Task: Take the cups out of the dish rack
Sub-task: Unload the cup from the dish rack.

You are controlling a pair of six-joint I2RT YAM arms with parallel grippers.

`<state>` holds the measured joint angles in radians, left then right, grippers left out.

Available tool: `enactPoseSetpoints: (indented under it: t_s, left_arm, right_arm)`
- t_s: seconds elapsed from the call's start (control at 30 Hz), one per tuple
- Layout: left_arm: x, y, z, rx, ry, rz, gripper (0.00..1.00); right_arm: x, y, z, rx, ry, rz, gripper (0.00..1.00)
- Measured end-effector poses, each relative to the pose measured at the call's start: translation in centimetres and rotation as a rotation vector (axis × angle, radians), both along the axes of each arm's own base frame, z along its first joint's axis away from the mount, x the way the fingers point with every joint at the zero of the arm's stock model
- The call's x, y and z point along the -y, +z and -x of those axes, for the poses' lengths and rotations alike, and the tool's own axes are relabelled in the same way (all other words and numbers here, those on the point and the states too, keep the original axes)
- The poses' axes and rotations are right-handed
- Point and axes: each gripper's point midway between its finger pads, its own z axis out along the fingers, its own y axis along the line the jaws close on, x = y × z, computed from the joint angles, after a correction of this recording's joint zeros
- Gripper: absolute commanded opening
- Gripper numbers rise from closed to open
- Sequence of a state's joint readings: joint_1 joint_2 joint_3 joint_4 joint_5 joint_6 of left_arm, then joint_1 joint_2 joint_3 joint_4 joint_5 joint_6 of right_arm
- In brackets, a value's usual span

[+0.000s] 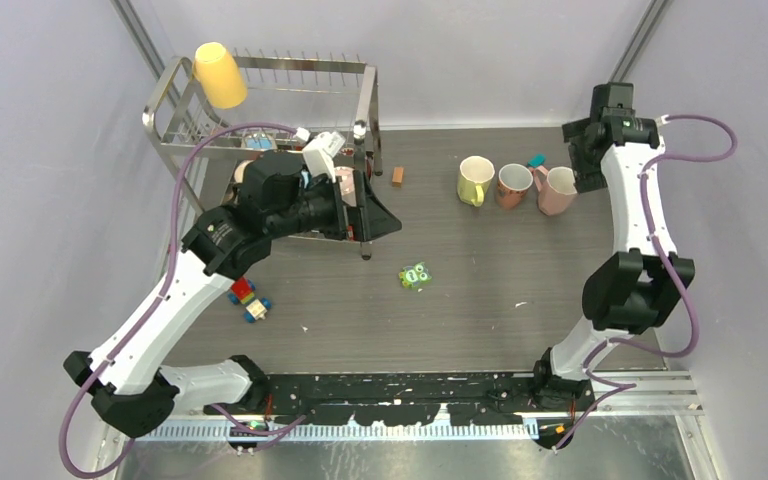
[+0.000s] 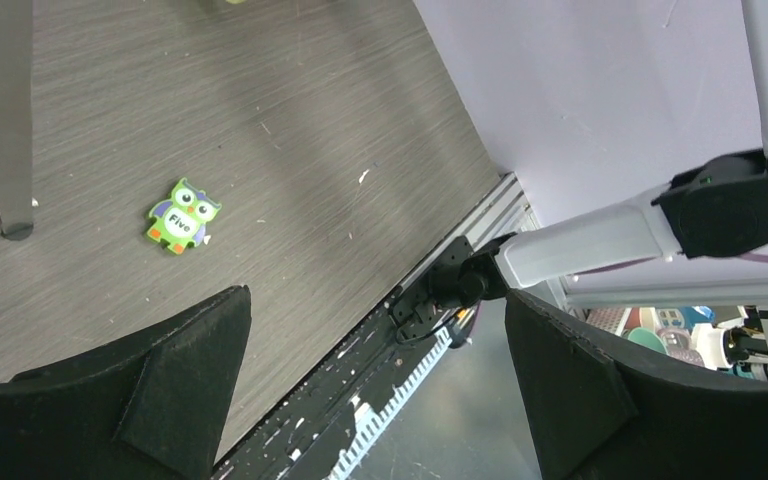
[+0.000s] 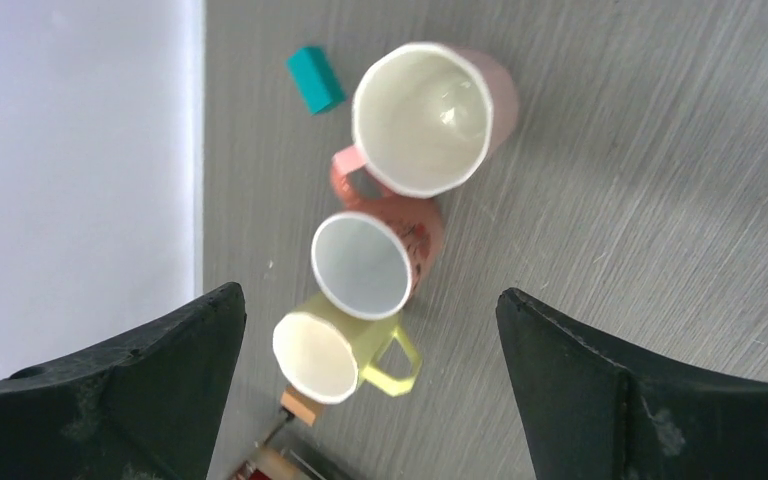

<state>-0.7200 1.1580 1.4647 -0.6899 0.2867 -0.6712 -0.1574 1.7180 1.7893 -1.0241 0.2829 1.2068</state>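
Observation:
The steel dish rack [image 1: 172,82] stands at the far left, with a yellow cup [image 1: 220,75] upside down on its top corner. A pinkish cup [image 1: 344,182] peeks out of the rack beside my left arm. My left gripper [image 1: 380,215] [image 2: 375,298] hangs open and empty at the rack's right end, over bare table. Three cups stand upright in a row on the table: lime [image 1: 475,180] [image 3: 325,355], orange [image 1: 513,185] [image 3: 370,262] and pink [image 1: 558,190] [image 3: 430,115]. My right gripper [image 1: 578,160] [image 3: 367,295] is open above them, holding nothing.
A green owl toy [image 1: 416,275] [image 2: 182,215] lies mid-table. Small toy blocks [image 1: 248,298] sit near the left arm. A brown block [image 1: 397,176] [image 3: 300,407] lies by the rack, a teal block [image 1: 537,159] [image 3: 316,80] behind the cups. A rack leg [image 2: 5,120] stands close to my left gripper.

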Motion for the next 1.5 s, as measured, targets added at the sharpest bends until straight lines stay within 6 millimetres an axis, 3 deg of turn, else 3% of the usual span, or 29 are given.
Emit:
enactPoseSetpoints:
  t_s: [0.27, 0.47, 0.63, 0.8, 0.97, 1.13, 1.5]
  left_arm:
    - [-0.7, 2.1, -0.5, 0.065, 0.034, -0.002, 1.0]
    - [-1.7, 5.3, -2.0, 0.171, 0.11, -0.005, 1.0]
    - [-3.4, 8.2, -4.6, 0.286, 0.243, -0.051, 1.0]
    - [-5.7, 11.1, -7.7, 0.406, 0.404, -0.13, 1.0]
    - [-8.5, 12.6, -10.3, 0.496, 0.574, -0.255, 1.0]
    - [-11.9, 12.6, -12.8, 0.536, 0.734, -0.415, 1.0]
    - [-22.6, 12.1, -20.3, 0.48, 1.057, -0.626, 1.0]
  right_arm:
    - [-6.0, 5.5, 1.3, 0.162, 0.222, 0.089, 1.0]
    - [-10.5, 9.0, 4.1, 0.298, 0.406, 0.128, 1.0]
    - [-11.6, 11.4, 6.1, 0.393, 0.494, 0.15, 1.0]
    - [-12.9, 12.6, 7.9, 0.462, 0.592, 0.149, 1.0]
    - [-14.6, 14.4, 8.8, 0.542, 0.698, 0.136, 1.0]
    - [-15.8, 15.2, 9.1, 0.581, 0.777, 0.125, 1.0]
    - [-17.4, 15.5, 9.3, 0.607, 0.857, 0.083, 1.0]
